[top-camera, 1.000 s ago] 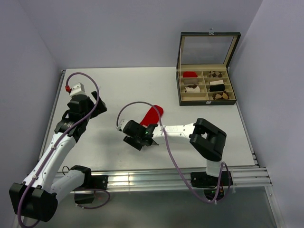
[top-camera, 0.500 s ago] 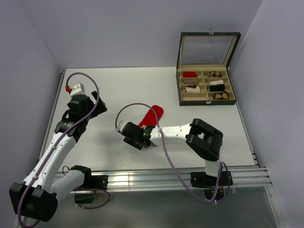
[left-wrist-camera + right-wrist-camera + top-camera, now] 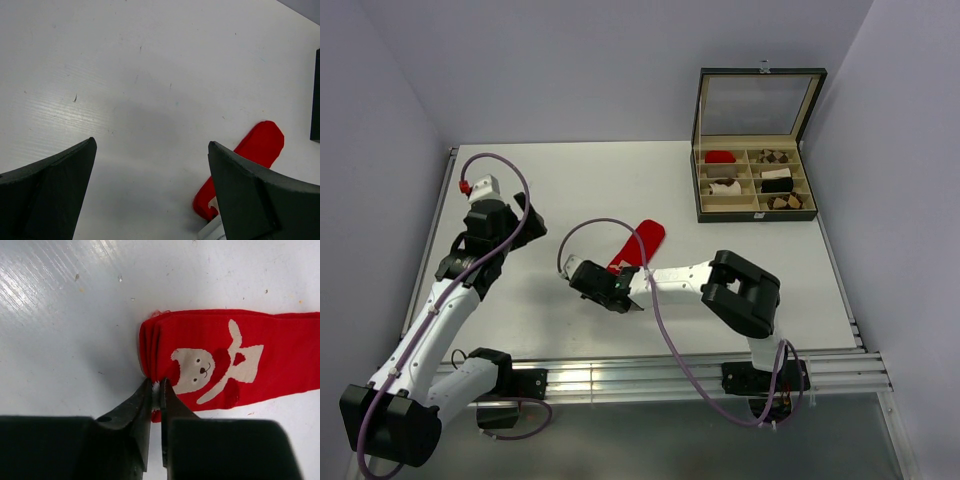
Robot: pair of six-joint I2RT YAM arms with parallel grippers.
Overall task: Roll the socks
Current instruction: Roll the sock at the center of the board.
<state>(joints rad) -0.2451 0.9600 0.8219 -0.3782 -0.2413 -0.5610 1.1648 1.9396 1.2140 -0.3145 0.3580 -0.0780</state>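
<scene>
Overhead, left-wrist and right-wrist views of a white desk [image 3: 570, 190]. At left, the left fingers [image 3: 50, 200] are spread wide over bare desk and hold nothing. At centre, the right fingers [image 3: 137, 415] are drawn nearly together and pinch the lower corner of the near, folded end of the red sock [image 3: 642, 243]. The sock lies flat on the desk and runs from the fingers up and to the right, its rounded end farthest from them. A white figure [image 3: 210, 367] (a small animal face with outstretched limbs) is printed on the sock just beside the pinched end. At far right, well apart from the sock, an open box [image 3: 755, 214] with its lid [image 3: 758, 103] raised holds several small bundles in separate compartments.
</scene>
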